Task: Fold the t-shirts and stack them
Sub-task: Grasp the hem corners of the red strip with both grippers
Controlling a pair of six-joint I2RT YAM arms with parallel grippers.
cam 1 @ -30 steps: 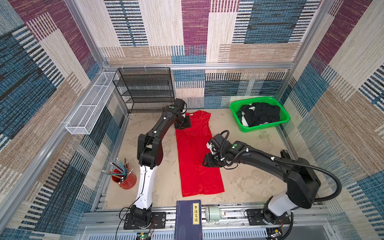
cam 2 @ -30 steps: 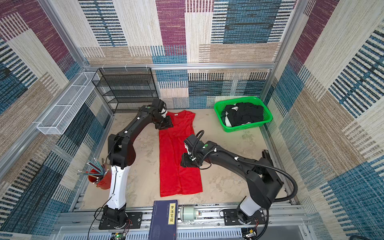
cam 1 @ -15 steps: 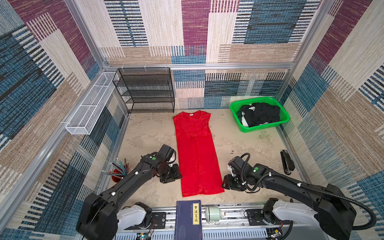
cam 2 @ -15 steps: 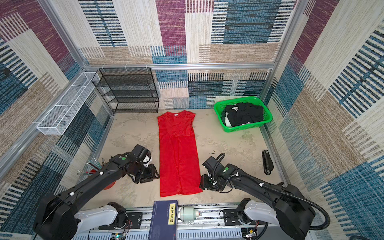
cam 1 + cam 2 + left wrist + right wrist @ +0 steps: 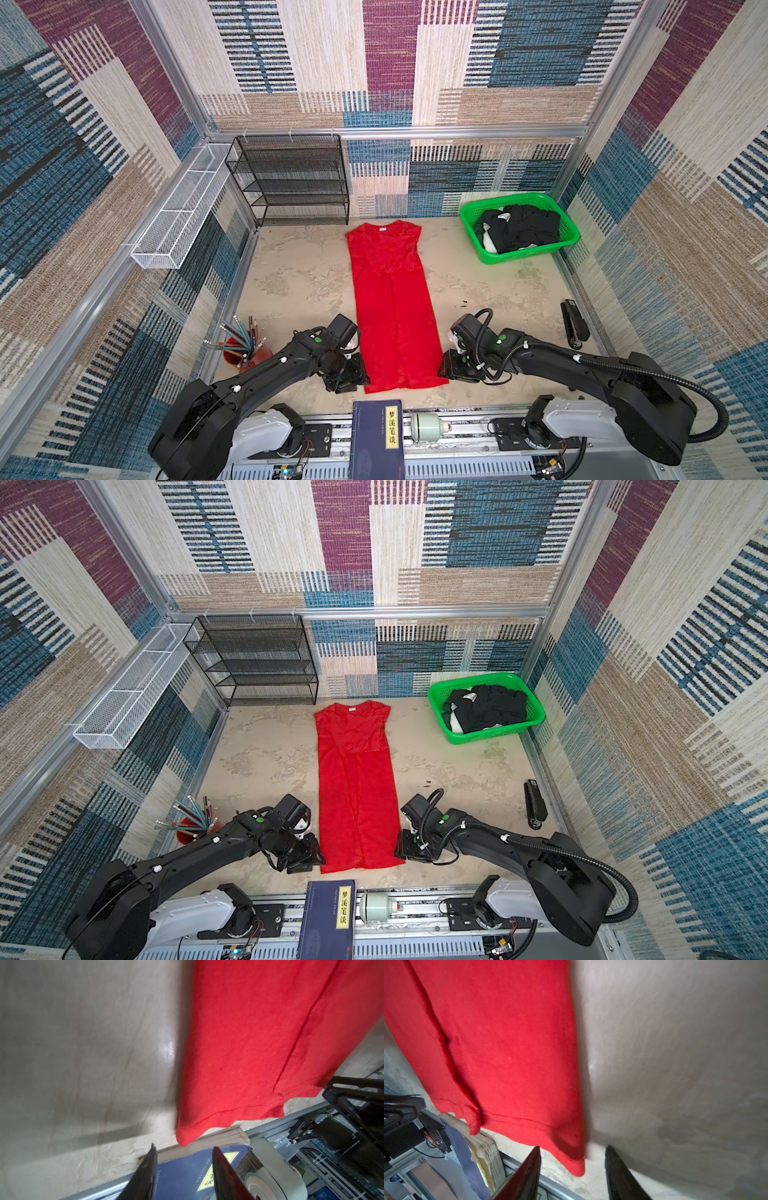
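A bright red t-shirt (image 5: pixel 390 316) (image 5: pixel 355 787) lies flat on the table, folded into a long narrow strip. Its neck tag is at the far end and its hem at the near end. My left gripper (image 5: pixel 353 376) (image 5: pixel 309 856) sits low beside the near left hem corner. In the left wrist view it (image 5: pixel 184 1146) is open, with the corner of the red t-shirt (image 5: pixel 259 1043) just past the fingertips. My right gripper (image 5: pixel 446 370) (image 5: pixel 573 1147) is open at the near right corner, which lies between the spread fingers, ungripped. Black t-shirts (image 5: pixel 519 232) fill the green basket (image 5: pixel 523 255).
A black wire shelf (image 5: pixel 291 178) stands at the back left and a white wire tray (image 5: pixel 178 216) hangs on the left wall. A red pencil cup (image 5: pixel 245 353) is near left, a black stapler (image 5: pixel 573 324) near right. A blue book (image 5: pixel 376 436) lies at the front edge.
Both arms have drawn back from the shirt's far end and middle to its near hem corners, then edged closer to the cloth. The shirt now lies untouched.
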